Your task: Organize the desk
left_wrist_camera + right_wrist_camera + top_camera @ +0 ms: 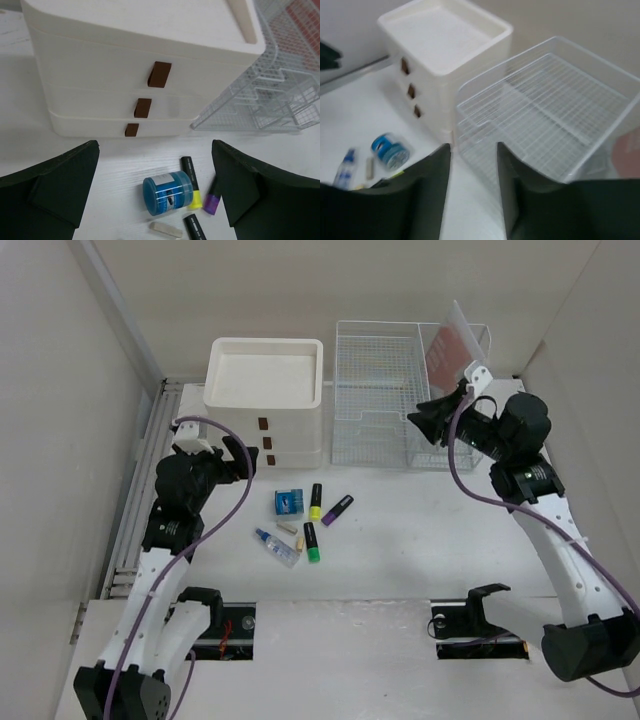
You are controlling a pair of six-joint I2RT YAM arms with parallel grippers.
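Observation:
The white desk (pixel 420 530) holds a cluster of small items at its middle: a blue round container (pixel 289 501), a yellow highlighter (pixel 316 502), a purple highlighter (pixel 337 510), a green highlighter (pixel 311 542), a small spray bottle (pixel 276 547) and a pale eraser (pixel 287 528). My left gripper (pixel 238 455) is open and empty, above the desk in front of the drawer box. In its wrist view (pixel 154 165) the blue container (pixel 167 192) lies between the fingers, below them. My right gripper (pixel 425 420) is open and empty, raised at the front edge of the wire rack (pixel 545 110).
A cream drawer box (pixel 265 400) with a tray top and three brown handles stands at the back. The white wire-mesh rack (pixel 395 390) stands right of it, with a reddish sheet (pixel 450 345) leaning in its right part. A grey rail (pixel 135 510) runs along the left edge.

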